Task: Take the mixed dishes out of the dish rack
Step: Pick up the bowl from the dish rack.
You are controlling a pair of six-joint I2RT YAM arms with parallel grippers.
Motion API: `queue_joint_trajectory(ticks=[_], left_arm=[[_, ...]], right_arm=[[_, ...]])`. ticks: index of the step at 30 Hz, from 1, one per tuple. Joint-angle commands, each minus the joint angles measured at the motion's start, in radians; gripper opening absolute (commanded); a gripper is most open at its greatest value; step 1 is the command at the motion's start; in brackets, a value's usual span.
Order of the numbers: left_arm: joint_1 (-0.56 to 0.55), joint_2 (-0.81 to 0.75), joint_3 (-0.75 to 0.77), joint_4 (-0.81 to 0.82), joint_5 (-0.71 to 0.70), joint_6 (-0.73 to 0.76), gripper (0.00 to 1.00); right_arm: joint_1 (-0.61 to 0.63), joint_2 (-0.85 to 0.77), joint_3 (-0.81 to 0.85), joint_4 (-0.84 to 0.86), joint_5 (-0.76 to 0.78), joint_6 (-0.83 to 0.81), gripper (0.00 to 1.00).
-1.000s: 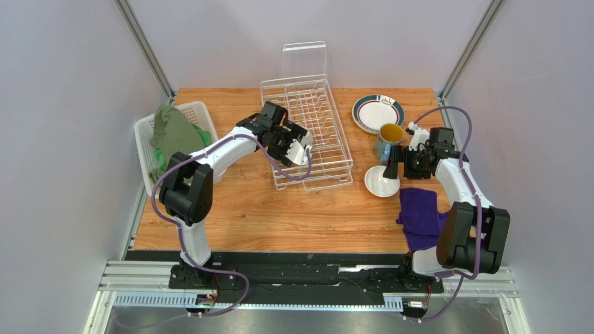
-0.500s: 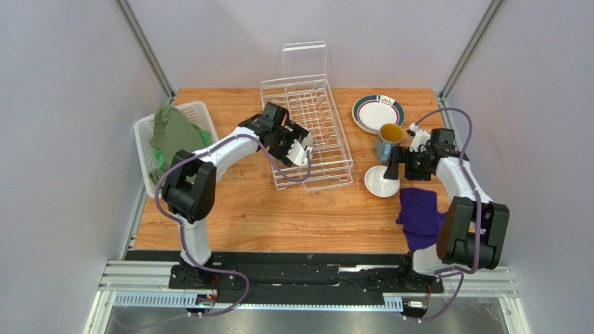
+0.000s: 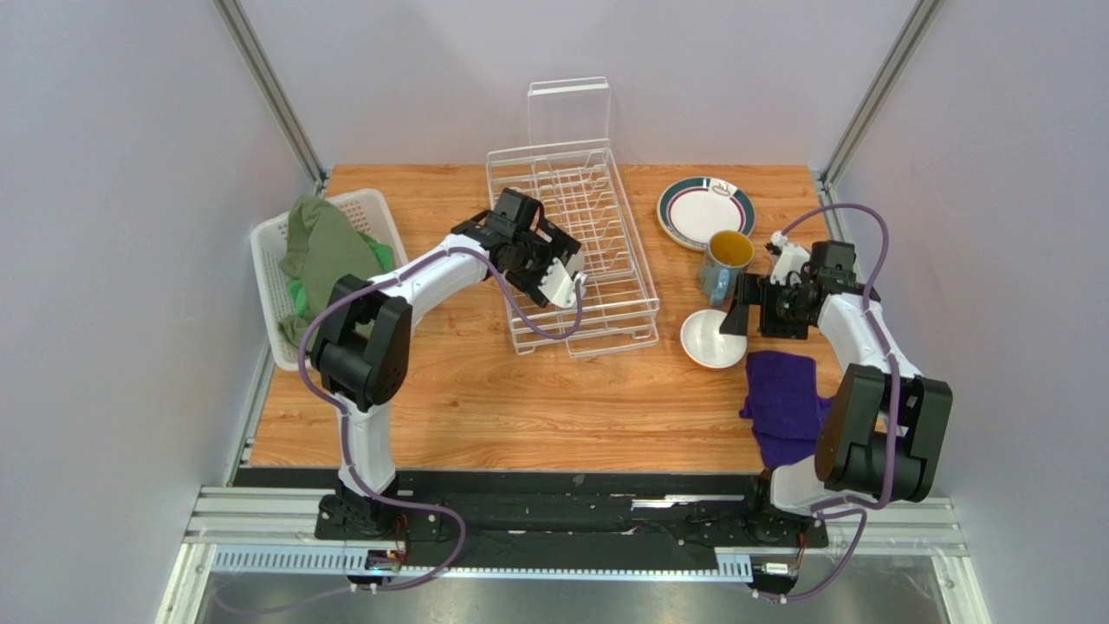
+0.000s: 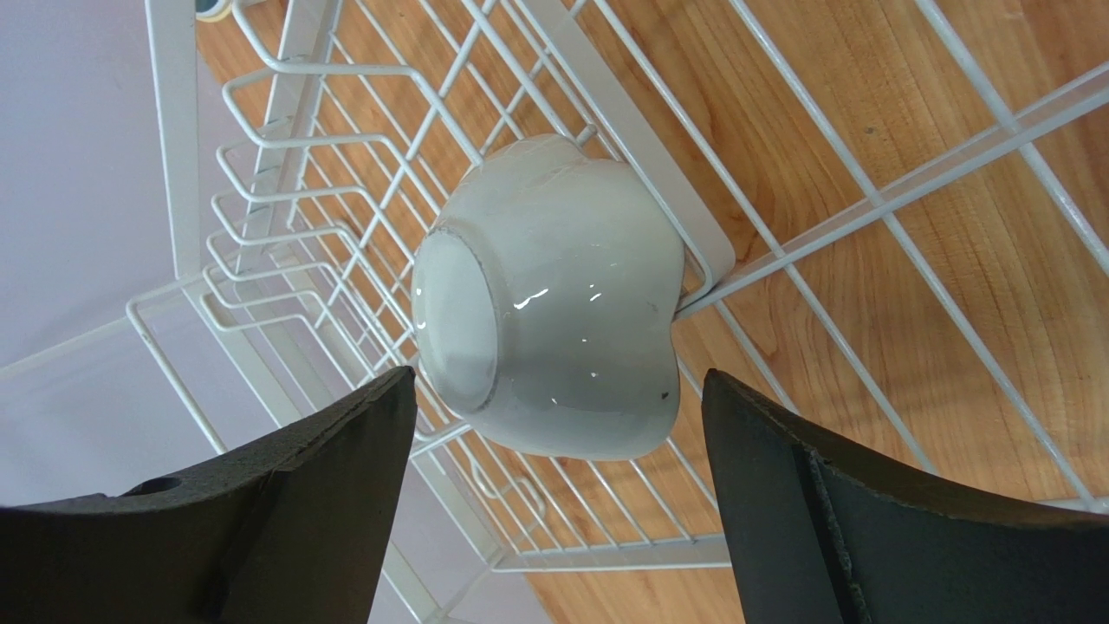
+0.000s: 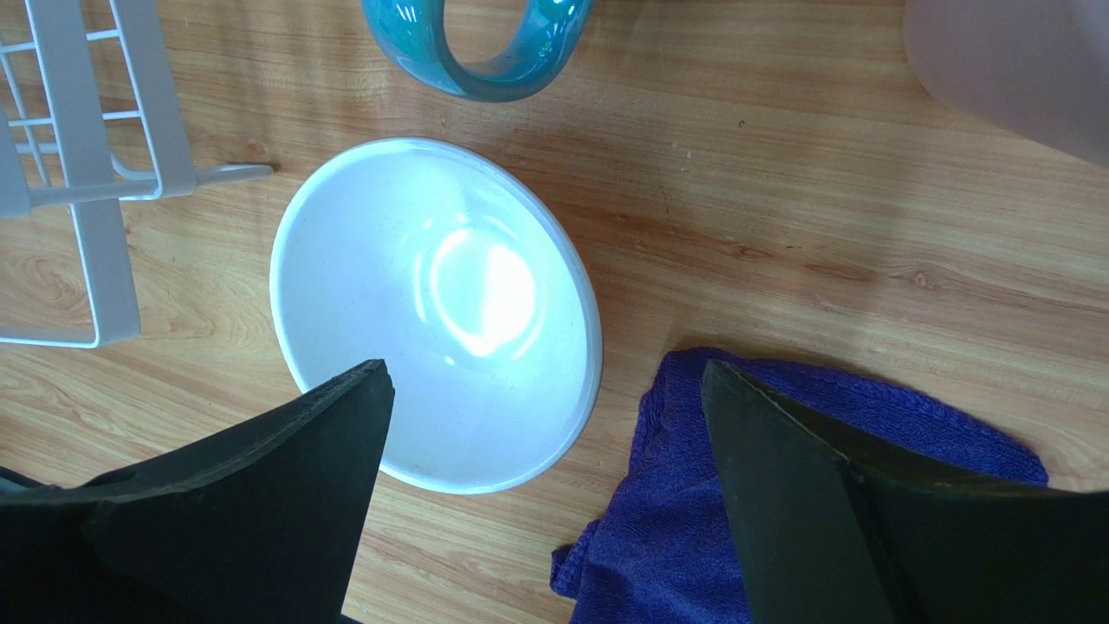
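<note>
From above, rack [image 3: 573, 247] stands mid-table. Left gripper [image 3: 569, 278] hangs over its near-left edge, jaws open. Right of the rack: plate [image 3: 704, 211], mug [image 3: 724, 260], bowl [image 3: 712, 338], and right gripper [image 3: 737, 312], jaws open.
Left wrist: cup [image 4: 553, 299] lies tipped inside the rack, untouched.
Right wrist: bare wood separates bowl from the rack's corner.

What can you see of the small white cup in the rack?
Small white cup: glossy, ceramic-looking, rounded, no handle visible. It lies on its side on the dish rack wires, one round end facing left in the left wrist view; mouth or base, unclear. A dark speck marks its lower edge. It sits between the open fingers of the left gripper, not clamped.
</note>
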State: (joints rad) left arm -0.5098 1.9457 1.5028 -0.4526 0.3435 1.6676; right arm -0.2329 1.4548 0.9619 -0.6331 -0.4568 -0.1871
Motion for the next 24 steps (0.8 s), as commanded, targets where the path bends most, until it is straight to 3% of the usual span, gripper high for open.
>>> queue_joint_trajectory(ticks=[1,7,14,24], left_arm=[[0.004,0.019,0.037,0.011,0.054,0.038,0.88],[0.001,0.021,0.034,0.012,0.048,0.038,0.82],[-0.007,0.030,0.037,0.031,0.038,0.021,0.63],[-0.015,-0.001,0.034,0.065,0.025,-0.022,0.47]], right_arm=[[-0.009,0.016,0.023,0.010,-0.026,0.006,0.93],[-0.009,0.029,0.028,0.007,-0.033,0.003,0.93],[-0.011,0.021,0.026,0.003,-0.034,0.001,0.93],[-0.013,0.036,0.028,-0.002,-0.043,-0.003,0.92]])
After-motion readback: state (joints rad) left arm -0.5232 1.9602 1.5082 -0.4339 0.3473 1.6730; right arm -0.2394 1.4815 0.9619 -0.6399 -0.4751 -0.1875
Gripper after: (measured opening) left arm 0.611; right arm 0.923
